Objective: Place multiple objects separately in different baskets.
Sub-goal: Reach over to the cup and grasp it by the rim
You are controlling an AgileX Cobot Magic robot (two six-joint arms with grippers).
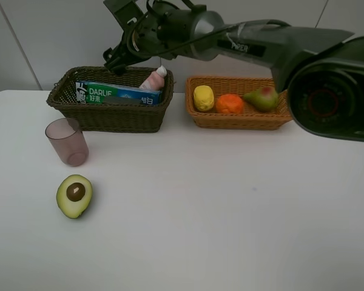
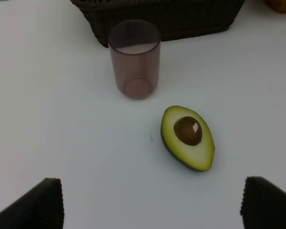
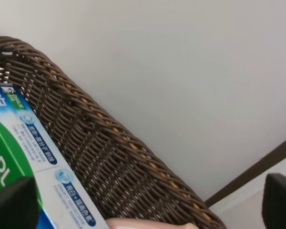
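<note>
Right pincer (image 1: 117, 60): wide open, empty, up over the dark basket (image 1: 109, 115) at the far left. Just below it, inside that basket: pink bottle (image 1: 153, 80) leaning on toothpaste box (image 1: 118, 94). Best to lift straight up and away, taking care not to bump the bottle or catch the basket's rim.

Left pincer (image 2: 150, 206): wide open too, empty, over the near left of the table (image 1: 218, 206). Just ahead of it: half avocado (image 2: 188, 138), flat side up. Past that: mauve cup (image 2: 134, 59), upright, near the dark basket.

Probably next: come down over the avocado's long sides, squeeze softly, and carry it to the tan basket (image 1: 239, 121) at the far right, beside lemon (image 1: 203, 98), orange (image 1: 229, 104) and pear (image 1: 262, 97).
</note>
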